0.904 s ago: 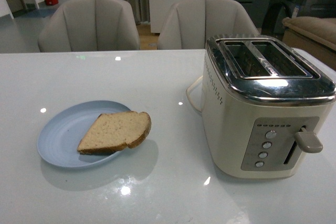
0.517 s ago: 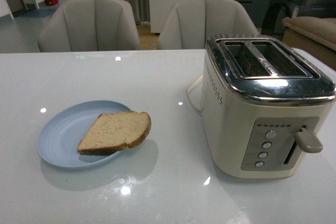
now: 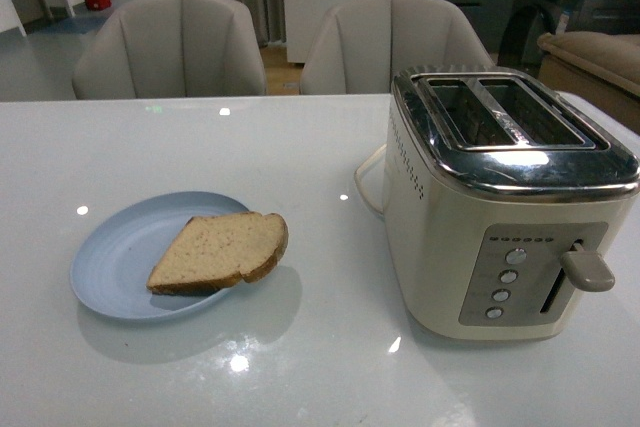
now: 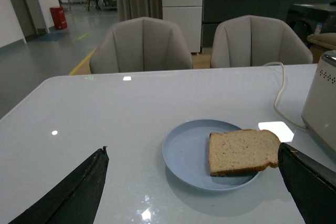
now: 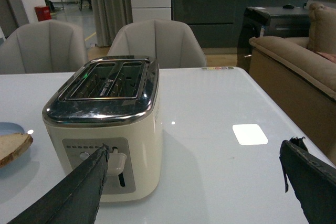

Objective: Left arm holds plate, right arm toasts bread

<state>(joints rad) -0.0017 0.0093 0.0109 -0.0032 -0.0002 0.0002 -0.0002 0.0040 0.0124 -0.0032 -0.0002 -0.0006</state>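
Your bread (image 3: 220, 250) lies flat on the pale-blue plate (image 3: 112, 265), a single brown-crusted slice whose rounded end pokes out over the rim on the side facing the toaster (image 3: 440, 227). The plate sits on the glossy white table (image 3: 260, 142), toward your left, well apart from the toaster, which stands on the right. Nothing is touching plate or bread. From the left wrist view you see the left gripper (image 4: 192, 149) with its two black fingers (image 4: 73, 192) spread wide apart, the plate (image 4: 181, 153) and bread (image 4: 239, 151) lying on the table ahead of them and the gripper holding nothing. The right gripper (image 5: 194, 148) is likewise spread wide and empty, its dark fingers (image 5: 310, 182) framing the toaster (image 5: 105, 124) in front of it; you cannot tell from that view whether the near finger touches the toaster's face. Neither arm shows in the front view. The toaster is cream with a chrome top, both slots (image 3: 500, 112) open upward with no bread in them, its lever (image 3: 587, 269) at the top of its track beside a column of round buttons (image 3: 505, 285). A white cord (image 4: 278, 95) trails across the table behind it. Two grey chairs (image 3: 170, 47) stand at the far edge.
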